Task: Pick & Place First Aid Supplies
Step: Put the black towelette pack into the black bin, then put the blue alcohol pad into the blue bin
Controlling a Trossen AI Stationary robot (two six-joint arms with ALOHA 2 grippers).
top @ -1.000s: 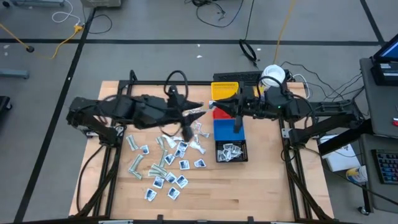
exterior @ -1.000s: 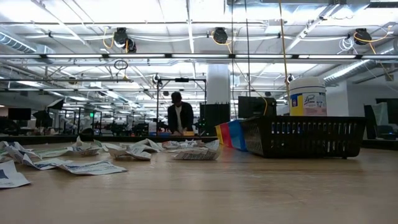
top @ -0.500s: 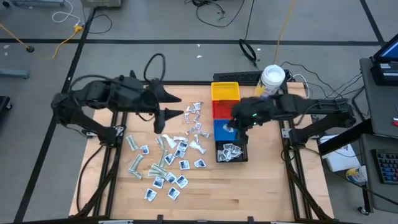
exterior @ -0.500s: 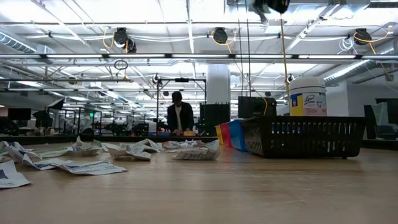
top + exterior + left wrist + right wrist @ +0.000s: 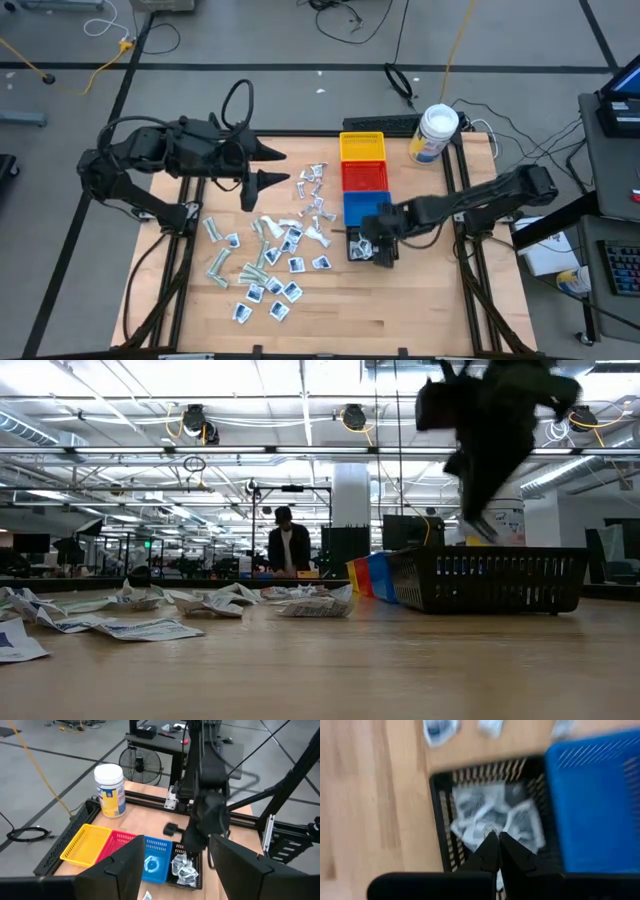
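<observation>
From above, the first aid supplies [image 5: 268, 262] are lying scattered over the table [image 5: 400, 310] at about seven o'clock from its middle, with more packets filling the black bin [image 5: 371, 246]. The right gripper [image 5: 368, 243] is hanging over that black bin, fingers pressed together and pinching nothing I can make out. The left gripper [image 5: 272, 167] is hovering at ten o'clock from the table's middle, its fingers spread and empty. The yellow bin [image 5: 362, 147], red bin [image 5: 364, 175] and blue bin [image 5: 362, 207] are standing in a row toward twelve o'clock from the black one.

At table level, the right arm [image 5: 495, 430] is showing as a dark blur above the black bin [image 5: 488, 580]. Behind it a white jar [image 5: 494, 516] is standing (its yellow label is too small to read). A person [image 5: 290, 546] is standing far back in the room.

The left wrist view is showing the jar [image 5: 111, 790] past the yellow bin [image 5: 86, 842].

The right wrist view is showing the shut fingers [image 5: 512, 855] above packets in the black bin [image 5: 439, 810].
</observation>
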